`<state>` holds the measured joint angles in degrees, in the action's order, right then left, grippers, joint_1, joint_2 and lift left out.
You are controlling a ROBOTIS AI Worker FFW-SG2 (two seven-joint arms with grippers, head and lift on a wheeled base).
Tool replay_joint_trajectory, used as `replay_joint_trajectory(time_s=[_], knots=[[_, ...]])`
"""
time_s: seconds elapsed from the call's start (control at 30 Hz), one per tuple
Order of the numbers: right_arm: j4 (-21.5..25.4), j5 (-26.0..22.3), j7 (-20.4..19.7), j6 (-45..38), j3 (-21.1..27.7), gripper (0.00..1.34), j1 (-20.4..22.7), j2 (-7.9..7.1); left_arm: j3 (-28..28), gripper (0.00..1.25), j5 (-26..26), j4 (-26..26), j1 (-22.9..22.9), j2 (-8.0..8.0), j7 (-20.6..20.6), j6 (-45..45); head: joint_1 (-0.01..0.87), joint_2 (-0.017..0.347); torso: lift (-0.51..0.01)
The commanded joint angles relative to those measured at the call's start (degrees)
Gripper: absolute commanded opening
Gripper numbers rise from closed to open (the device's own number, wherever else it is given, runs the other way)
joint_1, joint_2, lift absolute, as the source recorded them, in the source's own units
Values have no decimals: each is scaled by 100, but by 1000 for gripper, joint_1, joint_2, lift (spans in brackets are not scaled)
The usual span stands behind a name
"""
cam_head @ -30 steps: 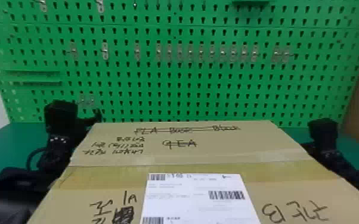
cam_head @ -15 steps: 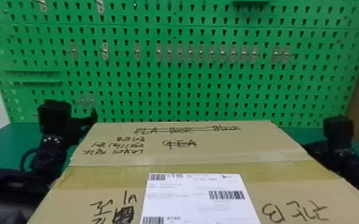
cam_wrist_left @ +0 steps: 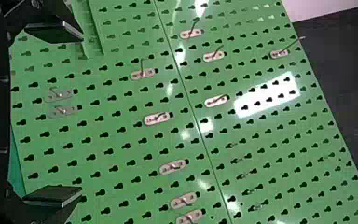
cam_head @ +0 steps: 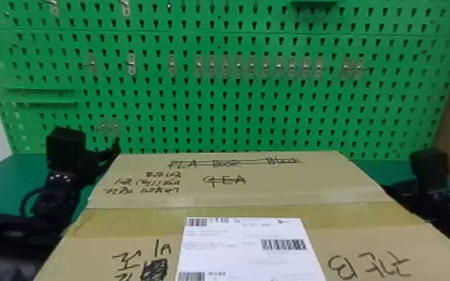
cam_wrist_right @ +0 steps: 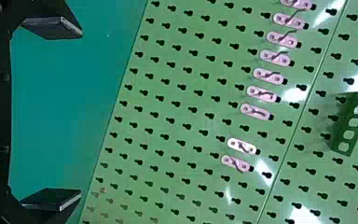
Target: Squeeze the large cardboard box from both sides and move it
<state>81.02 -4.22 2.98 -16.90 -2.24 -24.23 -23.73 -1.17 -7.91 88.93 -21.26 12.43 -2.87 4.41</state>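
The large cardboard box, with a white label on top, fills the lower middle of the head view. At its far left corner is my left gripper; whether it touches the box I cannot tell. My right gripper is beside the box's right edge, partly hidden behind it. In the left wrist view the left gripper is open, its fingers wide apart with nothing between them. The right wrist view has the right gripper equally open and holding nothing.
A green pegboard with metal hooks stands upright behind the box. Green table surface extends on both sides of the box. A small green holder is fixed to the pegboard.
Both arms have shifted outward, the left one further left and the right one further right. The box has kept its place.
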Motion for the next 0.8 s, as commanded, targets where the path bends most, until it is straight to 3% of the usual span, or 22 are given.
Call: replay_joint_trajectory(time_s=[0.0, 0.77], knots=[[28, 26, 9, -23, 74, 1236, 32, -18, -50, 1121, -43, 54, 43, 22, 6, 33, 398, 51, -209], [72, 97, 27, -76, 118, 1236, 41, -53, -182, 1121, -87, 239, 96, 163, 103, 183, 398, 51, -209]])
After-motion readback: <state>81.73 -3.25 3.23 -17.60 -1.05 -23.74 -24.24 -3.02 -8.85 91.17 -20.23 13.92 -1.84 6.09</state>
